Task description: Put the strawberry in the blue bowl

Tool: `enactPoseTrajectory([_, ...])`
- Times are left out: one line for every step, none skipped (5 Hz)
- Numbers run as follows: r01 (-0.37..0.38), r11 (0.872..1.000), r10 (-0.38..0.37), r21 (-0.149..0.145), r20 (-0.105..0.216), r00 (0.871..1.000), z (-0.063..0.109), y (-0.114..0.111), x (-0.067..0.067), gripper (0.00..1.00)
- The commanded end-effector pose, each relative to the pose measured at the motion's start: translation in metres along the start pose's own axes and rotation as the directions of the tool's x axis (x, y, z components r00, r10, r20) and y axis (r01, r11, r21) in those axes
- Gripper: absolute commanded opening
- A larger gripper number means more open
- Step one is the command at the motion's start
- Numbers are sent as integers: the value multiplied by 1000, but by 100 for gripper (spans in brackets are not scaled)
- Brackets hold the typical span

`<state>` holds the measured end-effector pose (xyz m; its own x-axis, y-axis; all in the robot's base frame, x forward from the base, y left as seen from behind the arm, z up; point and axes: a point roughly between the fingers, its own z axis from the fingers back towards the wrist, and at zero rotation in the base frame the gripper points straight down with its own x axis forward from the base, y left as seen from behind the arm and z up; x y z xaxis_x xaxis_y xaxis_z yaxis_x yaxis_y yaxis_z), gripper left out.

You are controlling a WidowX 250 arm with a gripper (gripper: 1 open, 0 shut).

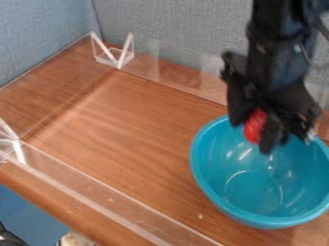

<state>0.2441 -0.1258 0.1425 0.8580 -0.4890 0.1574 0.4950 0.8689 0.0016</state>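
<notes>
Brown wooden table (115, 120), grain running across, ringed by a low clear plastic wall (77, 197) with small triangular braces at the far corner and the left edge. Behind, a grey-blue textured backdrop.

Resting on the table at the right, the blue bowl (225, 159): wide, deep, glossy teal, thin rim, inside bare apart from a faint reflected ring low on its floor. Partly covered along its far rim by the arm.

Coming down from the top right, the black robot arm (276, 38), somewhat blurred, pointing straight down over the far part of the bowl.

At its lower end, the claw (264, 128), dark fingers closed on the strawberry, one on each side of it.

Smallest of all, the strawberry (257, 124): a bright red spot pinched between the fingers, hanging in the air above the bowl's far inner side, just over rim level, clear of the bowl's floor. Green top too blurred to make out.
</notes>
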Motion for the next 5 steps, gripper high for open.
enactPoseTrajectory([9,1000,-10,2,37,999,-1,-5,1,0])
enactPoseTrajectory([16,1000,-16,-1,18,1000,-14,-7,0,0])
enactPoseTrajectory([23,1000,-23,-5,-2,1000,-29,-10,-2,0])
enactPoseTrajectory([32,999,-32,-15,-26,999,-47,-14,-3,0])
enactPoseTrajectory([47,999,-48,-26,-44,998,-64,-20,-3,0])
